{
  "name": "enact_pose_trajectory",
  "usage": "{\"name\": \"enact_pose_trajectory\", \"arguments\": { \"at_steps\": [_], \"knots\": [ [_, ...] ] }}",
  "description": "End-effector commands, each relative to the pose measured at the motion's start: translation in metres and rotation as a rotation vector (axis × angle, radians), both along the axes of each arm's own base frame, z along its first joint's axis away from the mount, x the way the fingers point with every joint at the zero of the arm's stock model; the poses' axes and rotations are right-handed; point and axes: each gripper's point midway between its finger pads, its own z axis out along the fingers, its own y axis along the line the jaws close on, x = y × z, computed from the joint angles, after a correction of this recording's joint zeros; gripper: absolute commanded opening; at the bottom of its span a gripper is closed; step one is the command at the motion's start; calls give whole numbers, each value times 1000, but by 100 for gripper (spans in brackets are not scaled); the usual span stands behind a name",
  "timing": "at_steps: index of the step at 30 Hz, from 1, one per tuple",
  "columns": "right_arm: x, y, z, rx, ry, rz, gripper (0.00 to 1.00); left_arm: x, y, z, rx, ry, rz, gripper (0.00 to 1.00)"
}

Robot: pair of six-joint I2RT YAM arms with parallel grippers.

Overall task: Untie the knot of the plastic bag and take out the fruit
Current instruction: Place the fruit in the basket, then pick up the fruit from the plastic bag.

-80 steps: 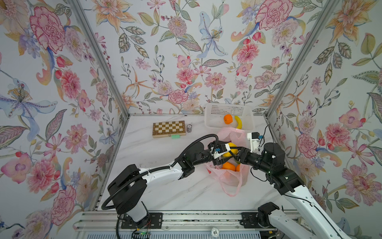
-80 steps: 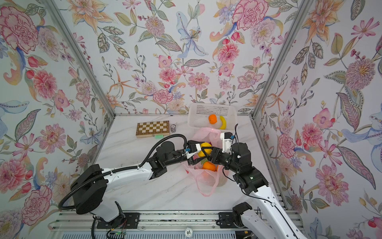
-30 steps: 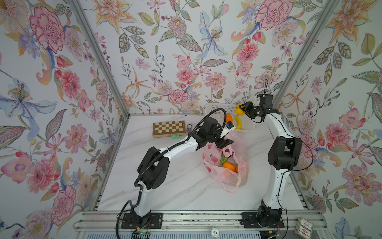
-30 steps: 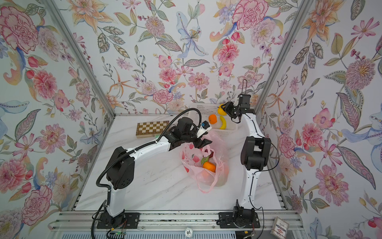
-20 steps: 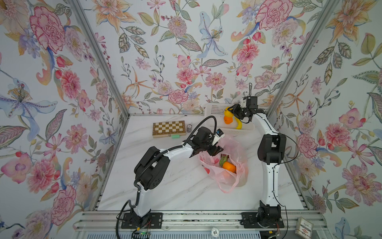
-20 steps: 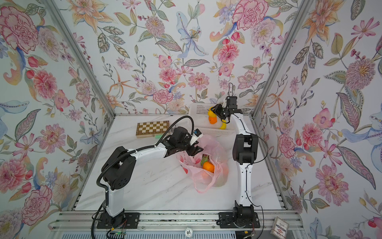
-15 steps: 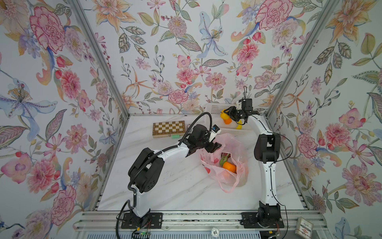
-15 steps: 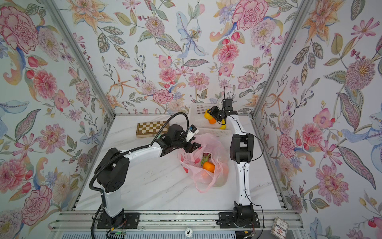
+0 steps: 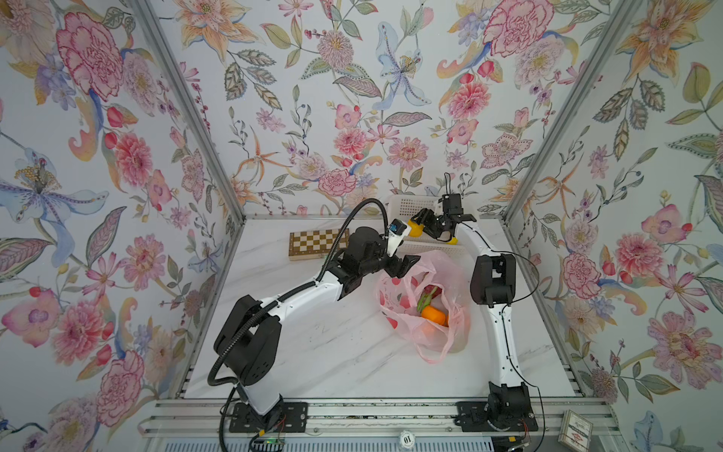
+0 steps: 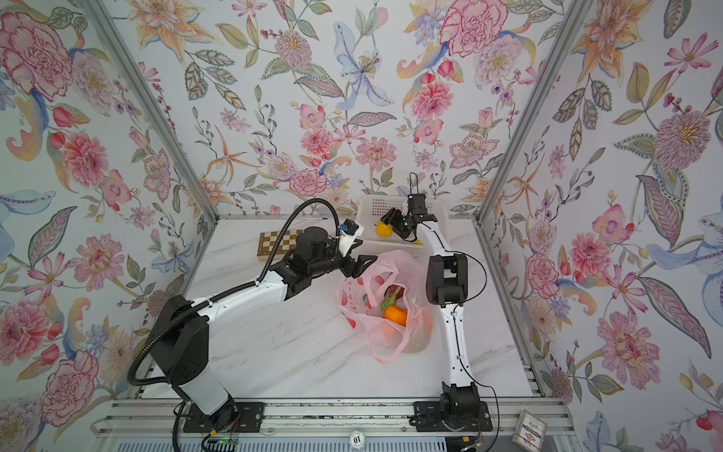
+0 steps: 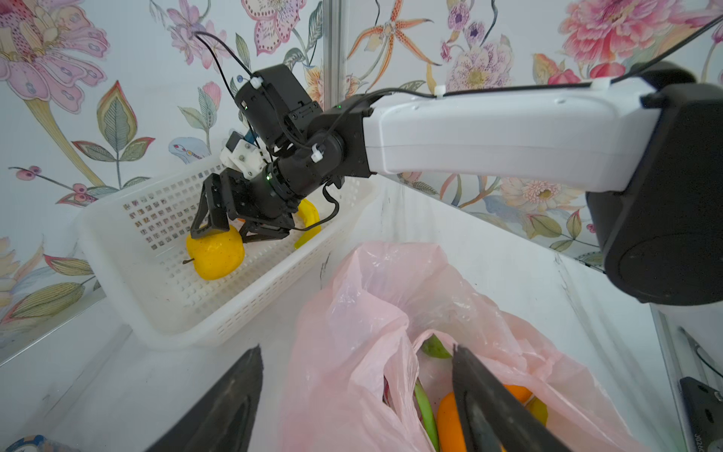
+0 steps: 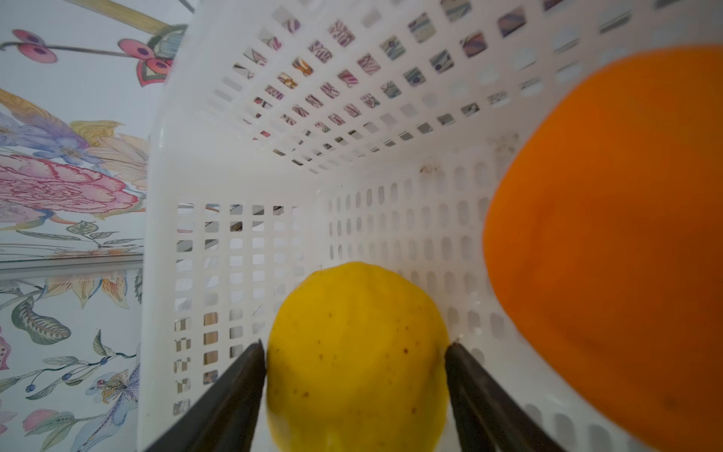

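Observation:
The pink plastic bag (image 9: 426, 270) (image 10: 391, 270) lies on the white table with its mouth gaping; no knot shows, and a loose handle loop (image 9: 430, 352) trails toward the front. Inside it lie an orange fruit (image 9: 433, 315) (image 11: 446, 422) and a magenta and green one (image 9: 428, 293). My left gripper (image 9: 407, 262) (image 11: 357, 352) hovers open over the bag's rear rim, holding nothing. My right gripper (image 9: 424, 223) (image 12: 356, 346) reaches into the white basket (image 9: 410, 203), its jaws spread on either side of a yellow fruit (image 12: 356, 352) (image 11: 215, 252) that rests on the basket floor.
An orange (image 12: 610, 235) and a yellow banana (image 11: 309, 219) also lie in the basket (image 11: 129, 235) at the back wall. A wooden chessboard (image 9: 317, 242) sits at the back, left of the basket. Flowered walls close in three sides.
My right arm swung from the bag to the basket with the yellow fruit, set it down, and its jaws widened. My left gripper opened wider and drew back to the bag's rear rim.

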Motion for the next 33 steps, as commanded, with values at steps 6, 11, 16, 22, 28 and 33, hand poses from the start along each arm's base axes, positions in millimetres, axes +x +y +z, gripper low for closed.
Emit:
{"name": "enact_pose_trajectory", "arguments": {
  "at_steps": [6, 11, 16, 22, 28, 33],
  "knots": [
    [-21, -11, 86, -70, -98, 6, 78, -18, 13, 31, -64, 9, 53, 74],
    [-55, -27, 133, -119, -147, 1, 86, -36, 2, 17, 0, 35, 55, 63],
    [-112, -45, 176, -165, -211, -11, 85, -57, -13, 10, 32, 41, 11, 55],
    [-207, -72, 193, -237, -260, -74, 86, -72, -33, -13, 89, 91, -54, 50],
    [-296, -84, 171, -252, -214, -133, 86, -86, -51, -39, 156, 112, -145, 47],
    [-357, -74, 135, -253, -92, -117, 84, -92, -60, -58, 214, 152, -173, 42]
  ]
}}
